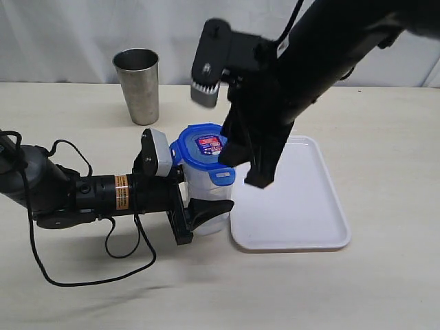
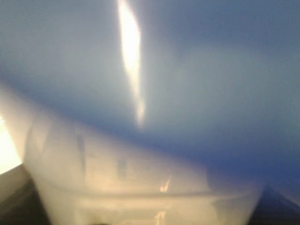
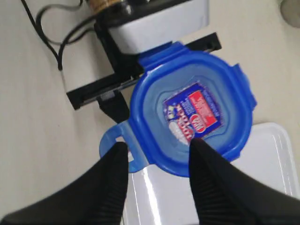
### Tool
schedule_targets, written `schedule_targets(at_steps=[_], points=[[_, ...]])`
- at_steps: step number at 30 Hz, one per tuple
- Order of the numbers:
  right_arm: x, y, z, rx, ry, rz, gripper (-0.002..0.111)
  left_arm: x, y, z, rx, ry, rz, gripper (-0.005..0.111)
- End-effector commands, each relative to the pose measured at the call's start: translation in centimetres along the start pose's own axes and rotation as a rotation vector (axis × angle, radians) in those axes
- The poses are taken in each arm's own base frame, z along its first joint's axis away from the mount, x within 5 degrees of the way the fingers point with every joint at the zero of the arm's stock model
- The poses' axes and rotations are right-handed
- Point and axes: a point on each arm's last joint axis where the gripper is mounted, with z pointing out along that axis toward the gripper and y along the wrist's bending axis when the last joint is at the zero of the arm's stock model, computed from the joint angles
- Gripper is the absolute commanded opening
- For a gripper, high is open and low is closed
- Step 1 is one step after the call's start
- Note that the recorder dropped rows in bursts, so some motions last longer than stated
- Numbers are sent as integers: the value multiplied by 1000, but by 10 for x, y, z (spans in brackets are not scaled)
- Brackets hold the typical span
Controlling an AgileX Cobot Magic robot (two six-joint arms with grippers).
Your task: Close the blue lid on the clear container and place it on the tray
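Clear container: upright on the worktop, mid-scene, not on the tray. The tray lies flat at the container's 3 o'clock, just beside it. You cannot tell from these views whether the two touch.

Blue lid: sits on top of the container, red-and-white sticker facing up. One flap sticks out from the rim on the near side, toward 5 o'clock.

Your left end effector reaches in level from 9 o'clock and is grasping the container by its body, below the lid. One black jaw lies against the near wall; the other is hidden behind the container. Its wrist camera gives you only a blur of translucent wall with blue above.

Your right end effector comes down from 1 o'clock and hangs over the lid, released, holding nothing. Its two ribbed fingers stand apart. In the wrist view the projecting flap and the lid's near edge show between them. You cannot tell whether a fingertip touches the lid.

Steel cup: upright at the container's 11 o'clock, well apart, near the back of the worktop. A black cable loops on the worktop under the left arm.
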Motion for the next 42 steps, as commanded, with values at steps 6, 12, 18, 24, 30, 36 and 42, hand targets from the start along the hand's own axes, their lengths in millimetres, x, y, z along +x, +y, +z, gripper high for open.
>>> schedule_targets(at_steps=[6, 12, 18, 24, 30, 36, 42], points=[[-2, 25, 34, 147, 74, -188, 39, 3, 2, 0, -13, 38, 8, 0], [4, 28, 44, 170, 99, -237, 39, 3, 2, 0, -13, 38, 8, 0], [14, 32, 55, 192, 104, -292, 39, 3, 2, 0, -13, 38, 8, 0], [20, 34, 66, 216, 96, -329, 39, 3, 1, 1, -12, 31, 8, 0], [29, 36, 92, 174, 142, -342, 39, 3, 1, 1, -4, 33, 12, 0], [30, 36, 102, 170, 139, -314, 39, 3, 0, 0, 0, 34, 11, 0], [35, 33, 117, 180, 171, -328, 36, 2, -2, 0, 26, 25, 14, 0]])
